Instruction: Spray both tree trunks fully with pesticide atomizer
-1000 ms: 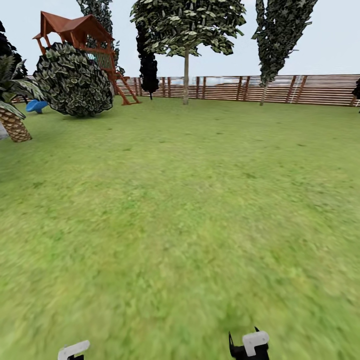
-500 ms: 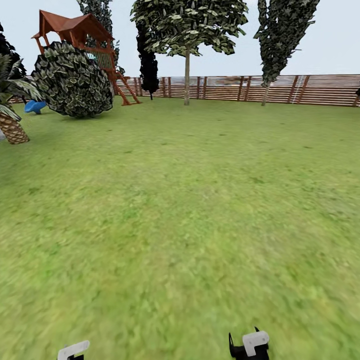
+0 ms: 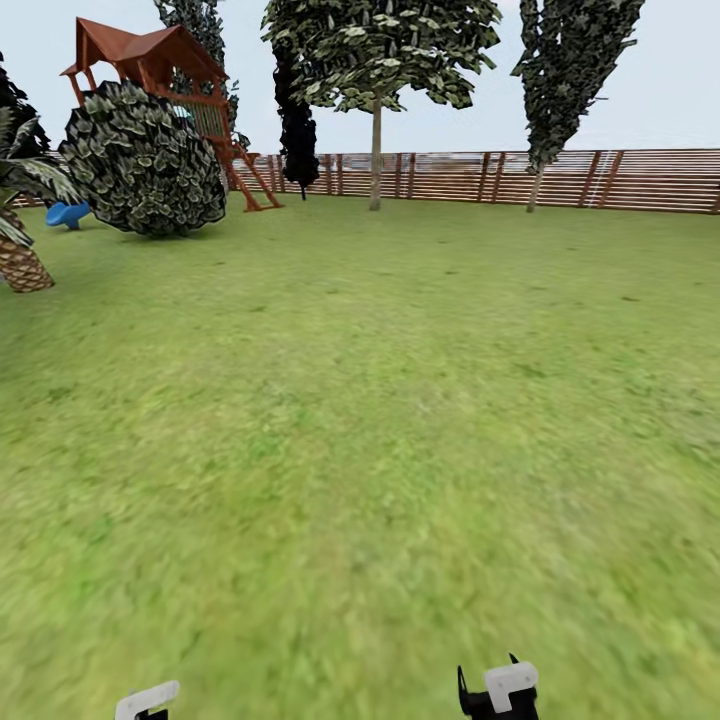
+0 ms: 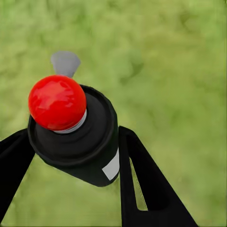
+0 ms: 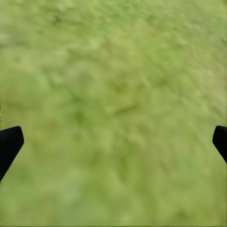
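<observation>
Gripping a black cylindrical pesticide atomizer with red dome cap and grey nozzle, left pincer clamped, right pincer spread apart above green lawn.

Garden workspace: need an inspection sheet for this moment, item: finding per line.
Surface: green lawn, blurred close to the robot.
Job's things: pesticide atomizer, black body with red knob, held in the left gripper; two bare-trunk trees stand far off by the fence.
Clutter: nothing seen.
Grippers: left shut on the atomizer; right gripper open over grass, fingers wide apart.
Cables: nothing seen.
Surroundings: slat wooden fence, round bush, red-roofed playhouse, palm, dark conifer.
</observation>
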You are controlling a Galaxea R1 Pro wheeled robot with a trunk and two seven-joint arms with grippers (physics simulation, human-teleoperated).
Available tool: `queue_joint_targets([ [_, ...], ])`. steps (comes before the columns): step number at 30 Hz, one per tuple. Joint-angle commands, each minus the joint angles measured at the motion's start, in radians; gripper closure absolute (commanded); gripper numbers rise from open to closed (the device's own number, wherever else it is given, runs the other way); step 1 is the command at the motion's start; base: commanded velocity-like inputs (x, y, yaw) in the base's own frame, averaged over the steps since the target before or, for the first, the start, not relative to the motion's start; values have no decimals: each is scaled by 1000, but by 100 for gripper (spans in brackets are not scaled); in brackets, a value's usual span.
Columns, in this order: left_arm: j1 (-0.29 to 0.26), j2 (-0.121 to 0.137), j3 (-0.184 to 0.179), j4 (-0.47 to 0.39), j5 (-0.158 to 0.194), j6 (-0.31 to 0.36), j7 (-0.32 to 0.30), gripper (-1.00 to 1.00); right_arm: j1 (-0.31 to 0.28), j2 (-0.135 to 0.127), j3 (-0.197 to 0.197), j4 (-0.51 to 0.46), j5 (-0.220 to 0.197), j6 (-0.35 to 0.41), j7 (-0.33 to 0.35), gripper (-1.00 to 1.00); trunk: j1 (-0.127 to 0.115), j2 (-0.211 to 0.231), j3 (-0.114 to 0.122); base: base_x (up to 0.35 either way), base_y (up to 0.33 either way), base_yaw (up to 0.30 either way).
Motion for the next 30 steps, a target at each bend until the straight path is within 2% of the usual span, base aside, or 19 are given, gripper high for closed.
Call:
queue_joint_targets([
  [1,0,0,0,0,0,0,0,100,0,0,0,0,0,0,0,-100,0,0,0,339,143,0],
  [7,0,0,0,0,0,-1,0,100,0,0,0,0,0,0,0,-100,0,0,0,339,108,0],
  [30,0,-1,-2,0,-2,1,0,100,0,0,0,0,0,0,0,-100,0,0,0,340,2,0],
])
